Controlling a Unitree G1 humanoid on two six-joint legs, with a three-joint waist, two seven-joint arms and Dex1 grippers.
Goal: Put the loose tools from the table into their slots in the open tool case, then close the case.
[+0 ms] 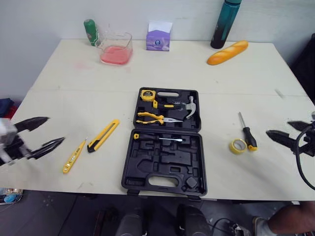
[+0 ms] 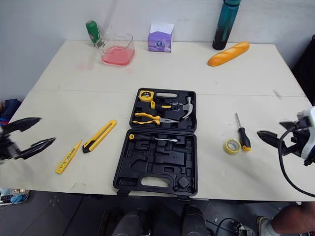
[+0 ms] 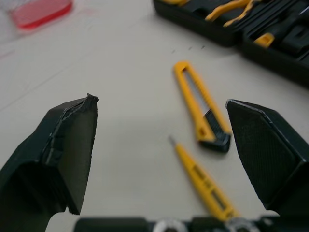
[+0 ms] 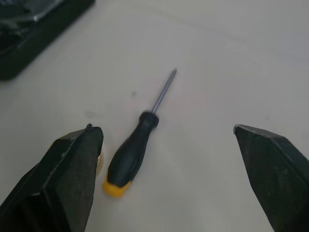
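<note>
The black tool case (image 1: 165, 142) lies open mid-table, holding a tape measure, hammer, pliers and one screwdriver. Left of it lie a yellow utility knife (image 1: 103, 135) and a thin yellow tester pen (image 1: 74, 156). Right of it lie a black-handled screwdriver (image 1: 247, 132) and a yellow tape roll (image 1: 238, 146). My left gripper (image 1: 43, 132) hovers open at the table's left edge, facing the knife (image 3: 202, 108) and pen (image 3: 203, 181). My right gripper (image 1: 289, 132) is open at the right edge, pointing at the screwdriver (image 4: 135, 150).
Along the back stand a green can (image 1: 91, 32), a clear container of pink liquid (image 1: 116, 48), a purple tissue box (image 1: 158, 37), a teal bottle (image 1: 226, 23) and a bread loaf (image 1: 227, 52). A person's leg (image 1: 290, 221) shows below the table's right front corner.
</note>
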